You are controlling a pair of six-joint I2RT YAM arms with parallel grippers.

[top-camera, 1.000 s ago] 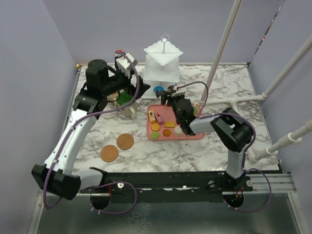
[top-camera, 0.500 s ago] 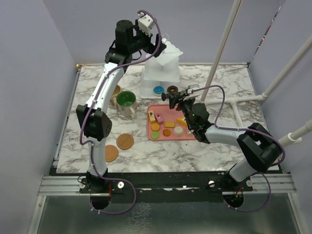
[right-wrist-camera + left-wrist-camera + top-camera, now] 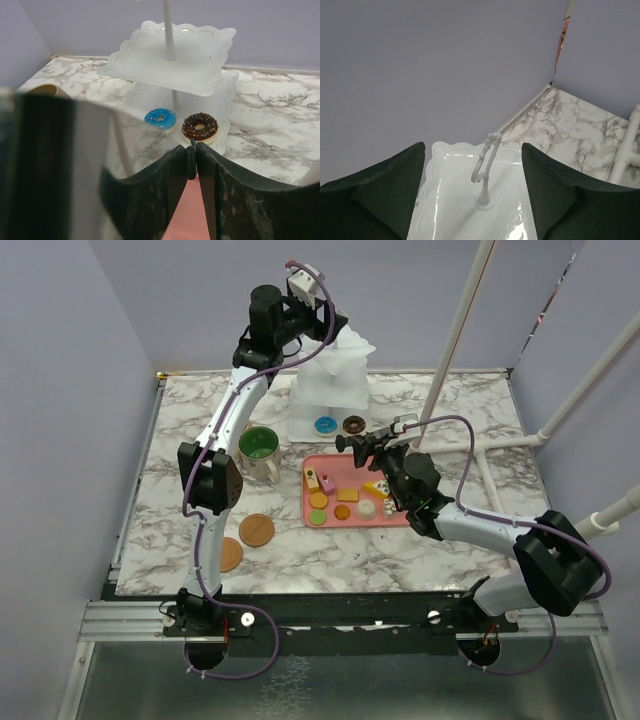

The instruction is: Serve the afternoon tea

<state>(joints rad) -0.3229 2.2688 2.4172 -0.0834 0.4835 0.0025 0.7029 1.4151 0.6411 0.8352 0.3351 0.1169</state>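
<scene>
Progress is early, by my reading. Two pieces are served: a blue donut [image 3: 325,424] and a chocolate donut [image 3: 353,424] sit side by side on the lowest tier of the white stand [image 3: 330,385] at upper centre of the top view. The rest of the pastries [image 3: 343,511] lie on the pink tray [image 3: 338,472] in the middle of the bench [image 3: 480,440], so most of the loading is left. The two coasters [image 3: 257,530] sit bare at lower left, one partly behind the left arm, and the green-inside mug [image 3: 259,447] stands apart from them, so I judge the mugs are not yet placed.

The left jaws are spread wide and hold nothing; they hang high over the stand. The right jaws are partly open, and I see nothing in them; they hover over the far edge of the tray, pointing at the donuts.

The left wrist view shows what the top view hides: the top tier [image 3: 455,200] is bare, with the looped handle [image 3: 487,155] standing between the open jaws. The right wrist view shows the middle tier [image 3: 170,65] bare too, and a beige mug [image 3: 42,90] rim at the left edge, which the left arm covers from above. Only the top view shows the tray's contents and the coasters.
</scene>
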